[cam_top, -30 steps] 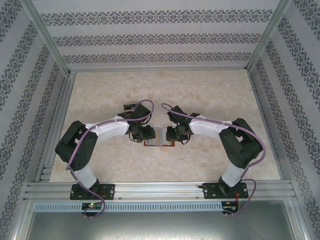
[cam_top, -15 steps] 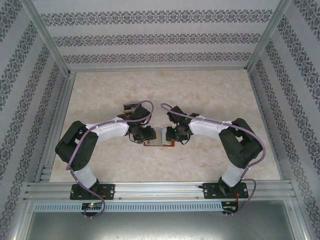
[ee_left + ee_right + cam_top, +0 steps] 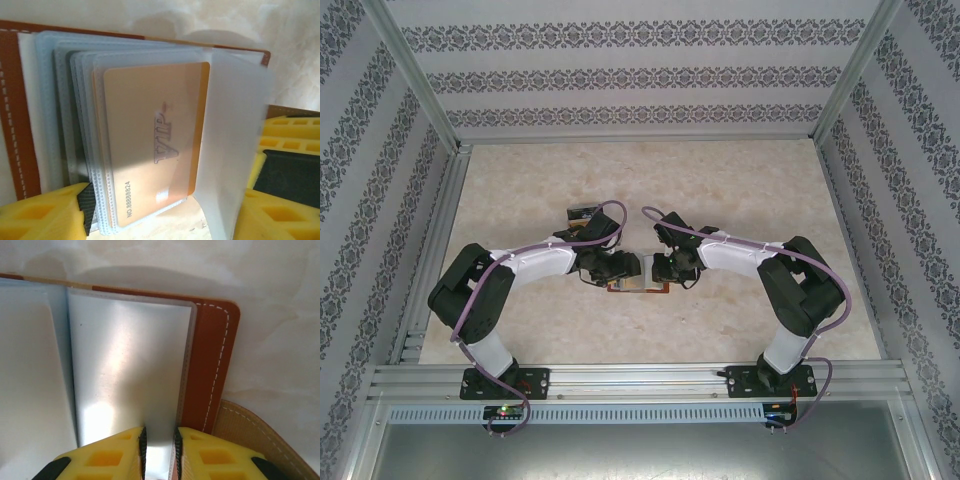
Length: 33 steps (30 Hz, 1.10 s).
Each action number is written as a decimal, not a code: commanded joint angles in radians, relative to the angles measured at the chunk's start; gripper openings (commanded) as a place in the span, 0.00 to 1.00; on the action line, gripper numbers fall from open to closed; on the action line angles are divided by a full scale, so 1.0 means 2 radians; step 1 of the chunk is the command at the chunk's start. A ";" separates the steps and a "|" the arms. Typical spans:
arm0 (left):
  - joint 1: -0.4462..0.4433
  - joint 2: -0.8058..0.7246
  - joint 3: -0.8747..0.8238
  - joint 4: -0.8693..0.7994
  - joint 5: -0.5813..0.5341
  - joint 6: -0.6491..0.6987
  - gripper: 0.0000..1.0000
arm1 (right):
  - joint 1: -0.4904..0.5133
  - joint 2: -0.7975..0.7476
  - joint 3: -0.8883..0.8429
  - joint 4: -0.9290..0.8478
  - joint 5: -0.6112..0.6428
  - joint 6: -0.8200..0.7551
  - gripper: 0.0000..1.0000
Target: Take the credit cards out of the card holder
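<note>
right gripper (image 3: 159,450): pinched sleeve (image 3: 130,370) at 3 o'clock of holder (image 3: 206,365), anchoring it
left gripper (image 3: 160,215): spread wide at 9 o'clock, straddling card (image 3: 150,145)

Noted card holder (image 3: 638,288) spread on table (image 3: 740,180). At its left end: left gripper (image 3: 626,266). At its right end: right gripper (image 3: 656,268), sleeve (image 3: 130,370) edge between fingers. Card (image 3: 155,145) in sleeve stack (image 3: 75,125) on its inside.

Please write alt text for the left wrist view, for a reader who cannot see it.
A gold VIP card sits inside the clear sleeves of an open brown card holder on a pale table. The yellow fingers of the left gripper stand apart at both sides.
</note>
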 commanded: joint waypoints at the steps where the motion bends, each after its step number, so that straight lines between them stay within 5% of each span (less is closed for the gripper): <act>1: -0.002 -0.011 -0.006 0.036 0.022 -0.001 0.73 | 0.010 0.011 -0.004 0.003 0.002 0.009 0.25; 6: -0.002 -0.022 -0.015 0.048 0.024 -0.002 0.89 | 0.008 0.010 -0.010 0.014 -0.003 0.015 0.26; 14: -0.002 -0.035 -0.024 0.068 0.035 0.000 0.96 | 0.003 0.008 -0.018 0.023 -0.010 0.022 0.27; 27: 0.003 -0.064 -0.011 0.021 -0.002 0.030 0.97 | -0.025 -0.045 -0.038 0.016 0.017 0.035 0.29; 33: 0.019 -0.078 -0.018 -0.008 -0.028 0.043 0.89 | -0.032 -0.111 -0.031 0.012 0.028 0.025 0.30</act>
